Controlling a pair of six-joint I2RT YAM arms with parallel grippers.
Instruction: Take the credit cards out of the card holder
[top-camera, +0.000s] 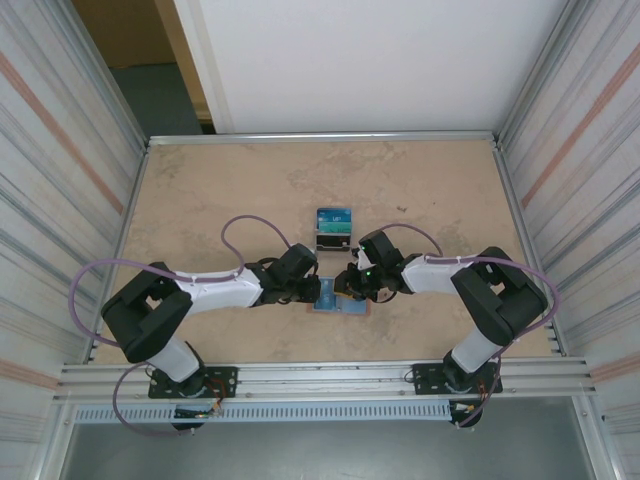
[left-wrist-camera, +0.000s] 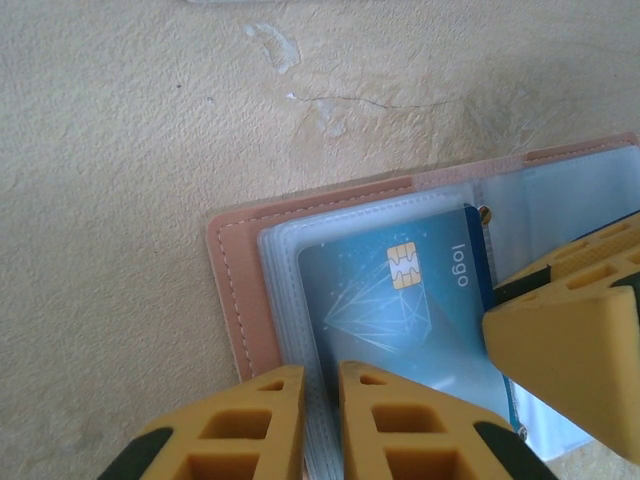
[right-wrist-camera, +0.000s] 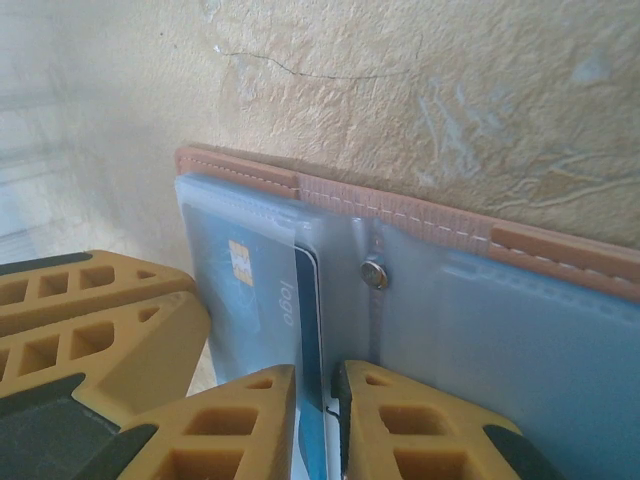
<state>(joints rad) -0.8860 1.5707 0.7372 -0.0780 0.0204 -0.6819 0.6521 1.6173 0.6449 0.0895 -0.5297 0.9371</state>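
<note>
1. Partly open around a blue credit card's long edge: the right gripper (right-wrist-camera: 315, 390), ribbed yellow fingers nearly together, the card's edge in the slit.
2. Left gripper (left-wrist-camera: 320, 385): fingers likewise a slit apart, not yet clamped on the card holder's clear, floppy plastic sleeve.
3. Card is glossy, with a gold chip and pale "logo" lettering. One end lies under the sleeve; the other is out at the spine.
4. Card holder (left-wrist-camera: 232, 290) lies open and flat, with a tan-pink leather border, pale stitching and a small metal stud.
5. Table (left-wrist-camera: 150, 120) is beige and mottled (rough grain). The holder sits between the two arms.
6. Just beyond is a small stand (top-camera: 333, 243) with a teal card (top-camera: 335, 217) upright in it.
</note>
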